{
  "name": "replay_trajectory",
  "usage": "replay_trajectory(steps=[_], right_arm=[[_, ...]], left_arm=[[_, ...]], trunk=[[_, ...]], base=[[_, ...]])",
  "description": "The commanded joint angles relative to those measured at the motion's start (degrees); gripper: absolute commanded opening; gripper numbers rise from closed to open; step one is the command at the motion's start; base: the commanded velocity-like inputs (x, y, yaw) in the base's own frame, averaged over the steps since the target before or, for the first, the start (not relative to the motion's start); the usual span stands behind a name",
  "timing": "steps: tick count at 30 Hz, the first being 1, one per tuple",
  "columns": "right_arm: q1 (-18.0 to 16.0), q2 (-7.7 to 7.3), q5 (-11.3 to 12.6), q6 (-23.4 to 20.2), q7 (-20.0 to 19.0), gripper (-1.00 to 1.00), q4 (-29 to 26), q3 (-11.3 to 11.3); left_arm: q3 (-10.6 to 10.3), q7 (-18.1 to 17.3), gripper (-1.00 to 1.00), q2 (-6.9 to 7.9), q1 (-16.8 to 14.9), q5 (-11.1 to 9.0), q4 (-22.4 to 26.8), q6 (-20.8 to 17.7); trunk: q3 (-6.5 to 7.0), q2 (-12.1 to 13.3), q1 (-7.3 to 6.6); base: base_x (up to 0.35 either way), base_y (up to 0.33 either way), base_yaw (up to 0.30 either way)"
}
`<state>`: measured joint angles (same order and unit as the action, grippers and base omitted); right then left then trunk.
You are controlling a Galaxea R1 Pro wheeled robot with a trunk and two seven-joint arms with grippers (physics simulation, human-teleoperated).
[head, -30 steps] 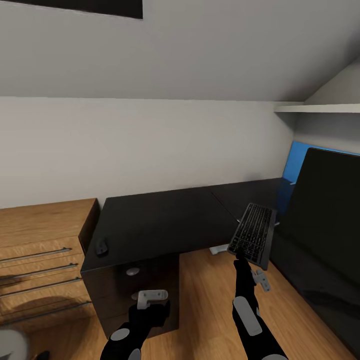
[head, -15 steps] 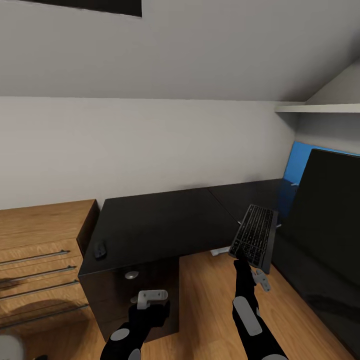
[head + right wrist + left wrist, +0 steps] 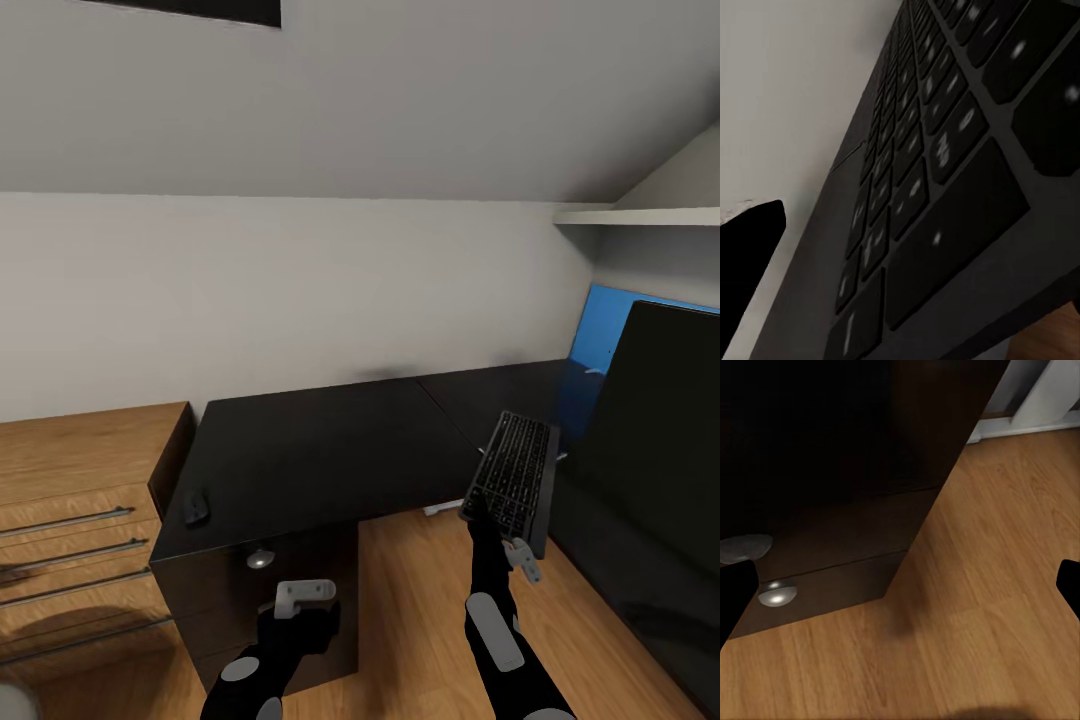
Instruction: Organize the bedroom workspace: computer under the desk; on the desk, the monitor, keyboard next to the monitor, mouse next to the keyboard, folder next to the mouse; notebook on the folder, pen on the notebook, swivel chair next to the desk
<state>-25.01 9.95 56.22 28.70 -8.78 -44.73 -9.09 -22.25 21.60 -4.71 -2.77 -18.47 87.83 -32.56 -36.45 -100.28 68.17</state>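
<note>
Matte black and L-shaped, the desk (image 3: 320, 440) fills the middle of the head view, its blue back panel partly hidden behind the wide black flat monitor (image 3: 650, 440), which is cut off by the picture's right edge so its stem and base cannot be seen. The slim dark grey keyboard with rows of small dark keys (image 3: 512, 480) is held tilted in the air above the oak floor (image 3: 420, 600), in the gap between the desk's two wings, just beside the monitor. The right pincer (image 3: 478, 512) pinches the keyboard's near end; in the right wrist view the keys (image 3: 945, 150) loom close and blurred, with one dark finger (image 3: 750, 262) at the side. The small black rounded mouse (image 3: 196, 508) lies near the desk's front left corner. The left pincer (image 3: 305, 592) hangs low before the dark drawer block under the desk (image 3: 832, 547); its fingers appear spread, holding nothing. An oak drawer unit with bar handles (image 3: 80, 520) stands just beside the desk, cut off at the left edge.
</note>
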Motion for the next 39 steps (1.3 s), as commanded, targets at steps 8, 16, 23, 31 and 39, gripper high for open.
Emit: replay_trajectory(steps=[8, 16, 23, 31, 39], right_arm=[[0.0, 0.05, 0.5, 0.0, -0.5, -1.0, 0.0, -0.1], [0.0, 0.05, 0.6, 0.0, -0.7, -1.0, -1.3, 0.1], [0.0, 0.05, 0.4, -2.8, -1.4, -1.0, -3.5, 0.4], [0.4, 0.05, 0.4, -11.6, -6.7, -1.0, -4.0, 0.4], [0.9, 0.05, 0.5, -32.7, -9.3, -1.0, -6.2, 0.3]], left_arm=[[-0.1, 0.6, 1.0, 0.02, 0.0, -0.7, 0.1, -0.1], [-0.1, 0.6, 1.0, -0.02, 0.0, -0.6, 0.1, -0.1], [-0.1, 0.6, 1.0, -0.04, 0.0, -0.6, 0.1, -0.1], [-0.1, 0.6, 1.0, -0.04, 0.0, -0.7, -0.4, -0.1], [-0.1, 0.6, 1.0, -0.04, 0.0, -0.7, -0.5, -0.1]], trunk=[[-0.06, 0.0, -0.01], [0.66, 1.6, -0.88], [1.92, 4.4, -2.42], [2.1, 4.8, -2.64], [2.1, 4.8, -2.64]], base=[[0.0, 0.0, 0.0], [0.0, 0.0, 0.0], [0.0, 0.0, 0.0], [0.0, 0.0, 0.0], [0.0, 0.0, 0.0]])
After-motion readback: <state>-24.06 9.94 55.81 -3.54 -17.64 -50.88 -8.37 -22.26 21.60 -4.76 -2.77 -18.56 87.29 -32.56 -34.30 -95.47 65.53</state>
